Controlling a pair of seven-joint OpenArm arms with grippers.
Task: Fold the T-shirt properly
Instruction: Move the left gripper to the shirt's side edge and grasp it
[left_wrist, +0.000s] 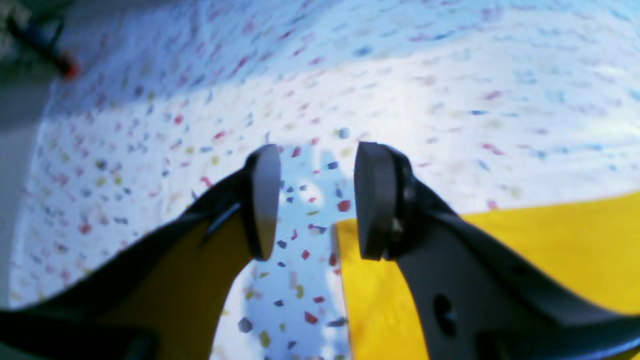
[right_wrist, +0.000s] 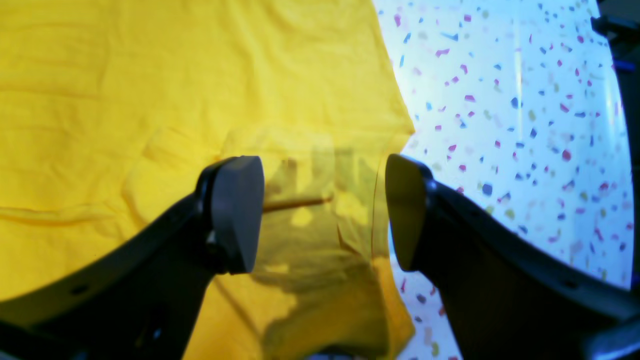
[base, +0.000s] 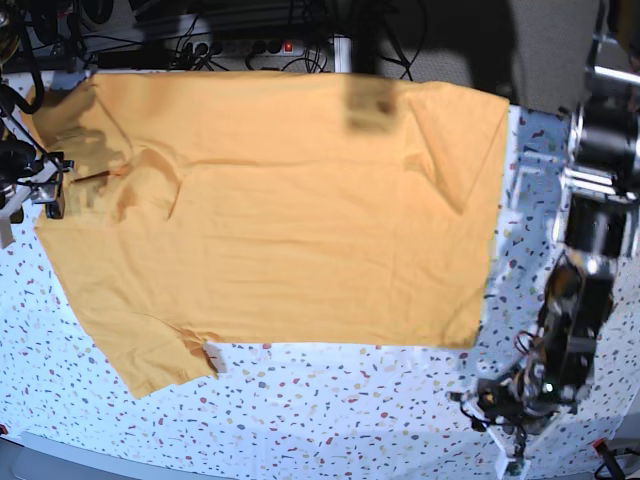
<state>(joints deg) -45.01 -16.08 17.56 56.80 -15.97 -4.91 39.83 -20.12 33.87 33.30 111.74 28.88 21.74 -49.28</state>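
The orange-yellow T-shirt (base: 290, 210) lies spread flat on the speckled table (base: 330, 410), collar end toward the base view's left and hem toward its right. My right gripper (base: 45, 195) stands open at the collar-side edge. In the right wrist view its fingers (right_wrist: 325, 210) straddle the T-shirt's (right_wrist: 150, 100) edge with nothing pinched. My left gripper (base: 497, 402) is open beside the near hem corner. In the left wrist view its fingers (left_wrist: 320, 200) hover over bare table, with the T-shirt's corner (left_wrist: 550, 250) just under the right finger.
Cables and a power strip (base: 250, 40) run along the table's far edge. A dark tool with a red tip (left_wrist: 65, 65) lies off the table's corner in the left wrist view. The table's near edge (base: 100, 455) runs along the bottom of the base view.
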